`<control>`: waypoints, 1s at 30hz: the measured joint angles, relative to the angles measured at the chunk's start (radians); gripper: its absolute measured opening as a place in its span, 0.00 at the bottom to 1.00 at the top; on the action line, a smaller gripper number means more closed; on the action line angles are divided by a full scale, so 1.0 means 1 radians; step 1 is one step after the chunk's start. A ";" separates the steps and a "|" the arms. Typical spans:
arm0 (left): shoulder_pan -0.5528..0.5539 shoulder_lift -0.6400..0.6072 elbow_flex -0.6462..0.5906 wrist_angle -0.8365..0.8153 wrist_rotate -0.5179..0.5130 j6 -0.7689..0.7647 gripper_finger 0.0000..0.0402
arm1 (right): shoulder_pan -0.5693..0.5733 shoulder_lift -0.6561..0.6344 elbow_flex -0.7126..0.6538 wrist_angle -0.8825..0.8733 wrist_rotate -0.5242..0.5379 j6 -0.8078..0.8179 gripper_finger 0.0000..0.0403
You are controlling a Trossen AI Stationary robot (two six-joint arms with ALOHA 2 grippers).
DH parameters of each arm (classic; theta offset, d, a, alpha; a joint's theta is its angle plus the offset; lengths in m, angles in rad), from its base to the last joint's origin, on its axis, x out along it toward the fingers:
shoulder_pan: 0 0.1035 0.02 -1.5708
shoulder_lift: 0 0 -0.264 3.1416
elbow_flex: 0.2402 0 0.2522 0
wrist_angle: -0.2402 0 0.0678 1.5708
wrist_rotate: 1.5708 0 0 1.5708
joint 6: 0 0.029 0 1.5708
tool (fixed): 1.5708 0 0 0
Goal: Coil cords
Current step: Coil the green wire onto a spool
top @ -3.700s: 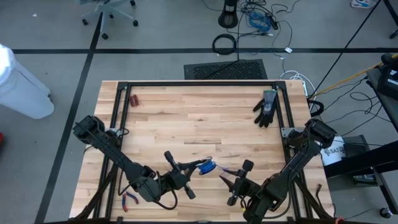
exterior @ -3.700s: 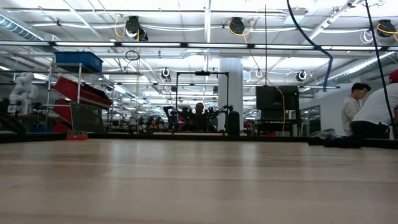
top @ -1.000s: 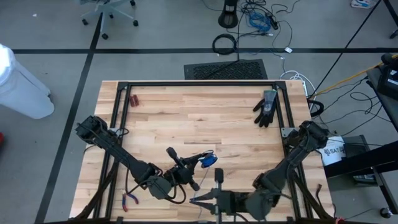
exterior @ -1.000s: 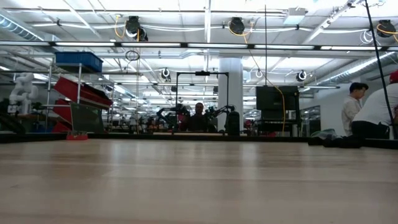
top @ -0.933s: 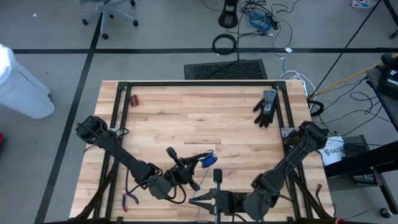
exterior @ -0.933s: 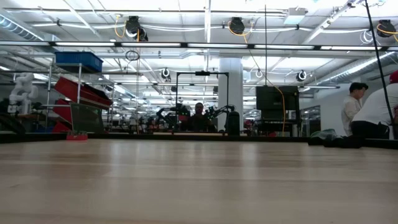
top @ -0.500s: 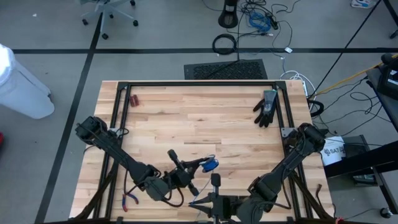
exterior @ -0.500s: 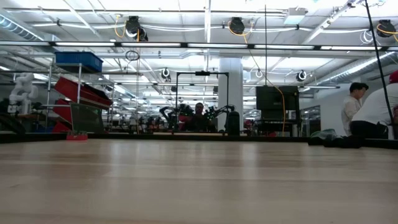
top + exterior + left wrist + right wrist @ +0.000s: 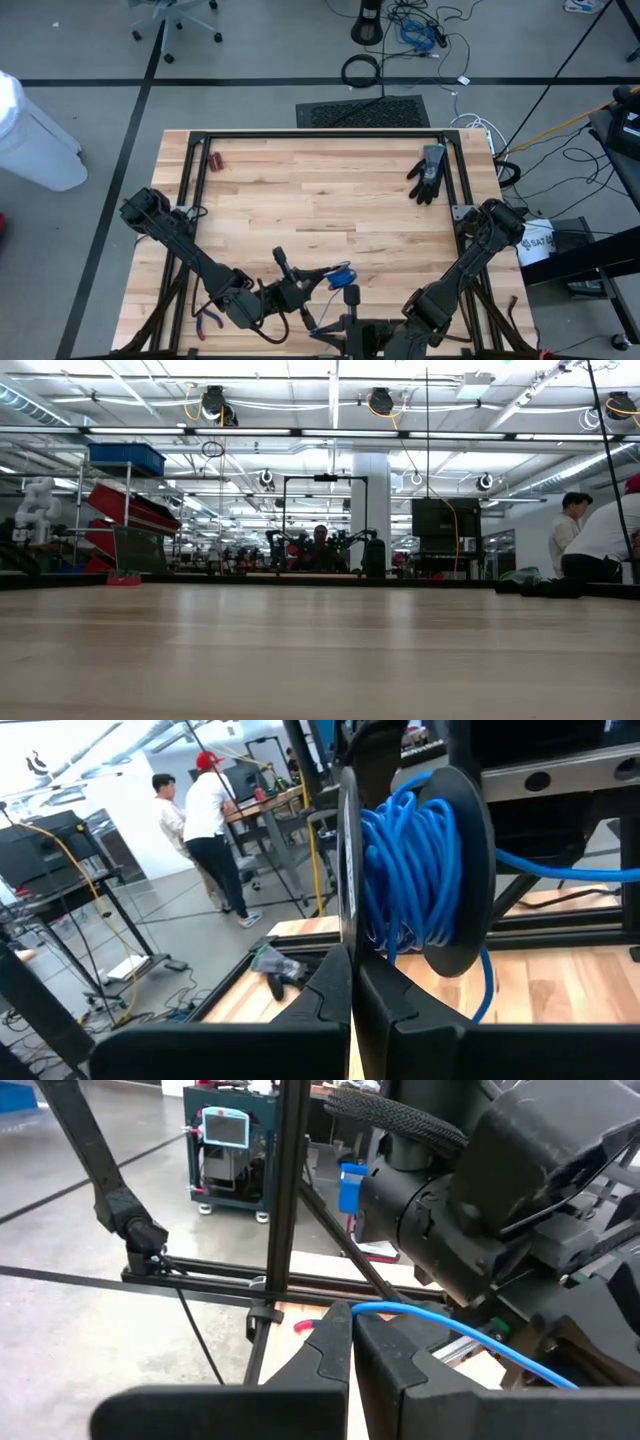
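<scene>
A thin bright blue cord (image 9: 338,276) hangs bunched into a small coil near the front edge of the pale wooden plank worktop (image 9: 320,200), just beside the tip of the left arm. Seen from the left wrist, the cord (image 9: 412,870) is wound in many tight, glossy loops around the dark hub of a black round spool (image 9: 455,870), with one strand running off sideways and another trailing down toward the wood. The left end effector (image 9: 305,283) has its two dark fingers (image 9: 330,1000) pressed together, their tips right at the spool; whether they pinch the cord itself cannot be told.

The right end effector (image 9: 332,328) sits at the very front edge of the worktop, just beside the left one, its dark fingers (image 9: 335,1350) likewise closed. In the right wrist view a single blue strand (image 9: 450,1330) arcs away from those fingertips, and it cannot be told whether they pinch it.

A black work glove (image 9: 428,173) lies well apart, near the far right corner. Small red-handled pliers (image 9: 207,319) rest at the front left edge, beside the left arm's forearm. Two people (image 9: 200,830) stand at a bench in the room beyond.
</scene>
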 joint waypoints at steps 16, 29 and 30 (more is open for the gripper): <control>-0.011 -0.009 0.005 0.016 0.035 -0.064 0.00 | 0.058 0.002 -0.002 0.007 0.167 -0.107 0.00; -0.009 -0.008 0.004 0.008 0.019 -0.052 0.00 | 0.109 0.000 -0.002 0.016 0.210 -0.110 0.00; -0.009 -0.008 0.004 0.008 0.019 -0.052 0.00 | 0.111 0.000 -0.002 0.013 0.210 -0.108 0.00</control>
